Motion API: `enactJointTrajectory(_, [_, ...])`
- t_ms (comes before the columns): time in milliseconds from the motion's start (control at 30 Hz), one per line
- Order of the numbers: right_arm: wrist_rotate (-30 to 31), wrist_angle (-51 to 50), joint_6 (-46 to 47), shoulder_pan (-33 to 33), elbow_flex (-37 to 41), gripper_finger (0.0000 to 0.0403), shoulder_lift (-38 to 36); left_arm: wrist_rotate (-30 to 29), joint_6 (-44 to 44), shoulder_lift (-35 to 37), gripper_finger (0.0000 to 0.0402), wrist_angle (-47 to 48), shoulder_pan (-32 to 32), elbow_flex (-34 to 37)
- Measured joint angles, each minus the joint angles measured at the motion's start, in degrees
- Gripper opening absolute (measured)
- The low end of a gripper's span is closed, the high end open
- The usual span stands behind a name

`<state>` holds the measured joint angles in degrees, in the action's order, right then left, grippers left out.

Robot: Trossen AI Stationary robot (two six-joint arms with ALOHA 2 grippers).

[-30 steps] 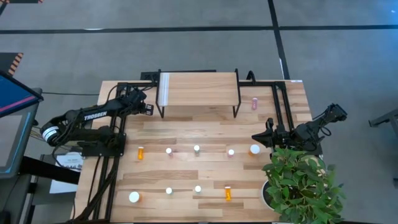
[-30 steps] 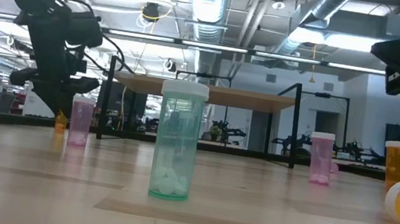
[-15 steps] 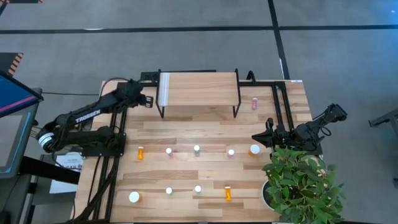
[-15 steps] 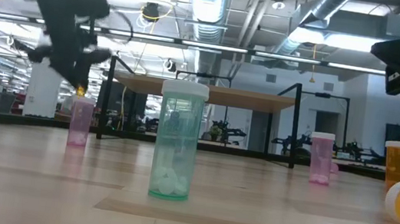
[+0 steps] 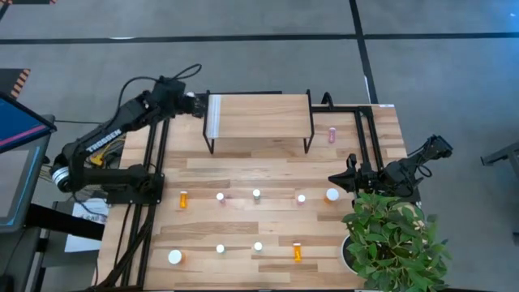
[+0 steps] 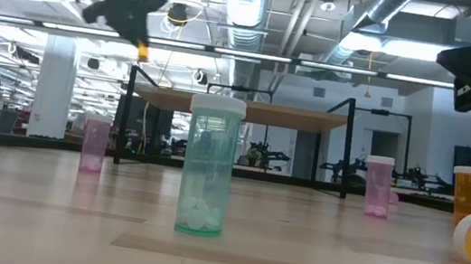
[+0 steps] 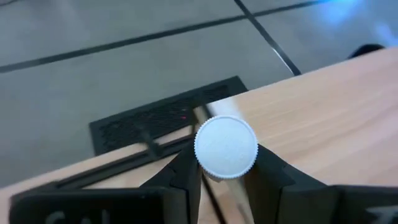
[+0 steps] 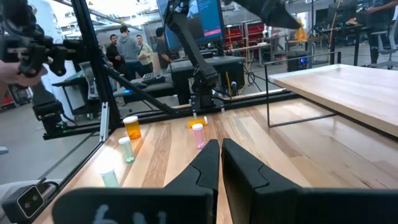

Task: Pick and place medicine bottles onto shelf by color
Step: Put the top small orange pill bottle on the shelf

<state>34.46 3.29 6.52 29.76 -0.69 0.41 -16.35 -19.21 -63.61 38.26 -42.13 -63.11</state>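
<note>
Left gripper [image 5: 197, 104] is clamping an orange, white-capped medicine bottle [image 7: 225, 147] in the air at the shelf's [image 5: 259, 116] white-strip end — other bottles are standing on the table [image 5: 243, 235] below, right gripper [image 5: 336, 180] is idling, fingers pressed together, by the plant [image 5: 393, 239].

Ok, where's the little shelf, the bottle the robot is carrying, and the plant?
shelf [image 5: 259, 115], high view, middle of its wooden top
carried bottle [image 7: 225, 146], left wrist view, centre of its white cap
plant [image 5: 393, 235], high view, its green leaves
</note>
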Motion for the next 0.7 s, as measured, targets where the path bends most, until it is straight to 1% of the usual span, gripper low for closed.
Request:
enactJointTrajectory(200, [0.01,0.01,0.01,-0.01,0.00,0.0044,0.00,1.36,1.71,-10.01,0.0076,0.02,2.59,-6.47])
enactJointTrajectory(333, [0.01,0.00,0.01,-0.01,0.00,0.0044,-0.01,1.50,2.79,-14.85,0.0081,-1.52,3.62,-9.05])
enactJointTrajectory(533, [0.02,0.02,0.01,-0.02,0.00,0.0044,-0.01,2.45,3.02,-19.04,0.0087,-3.38,3.89,-10.48])
enactJointTrajectory(700, [0.00,0.00,0.02,-0.02,0.00,0.0044,0.01,2.19,3.09,-20.07,0.0087,-3.84,3.87,-10.48])
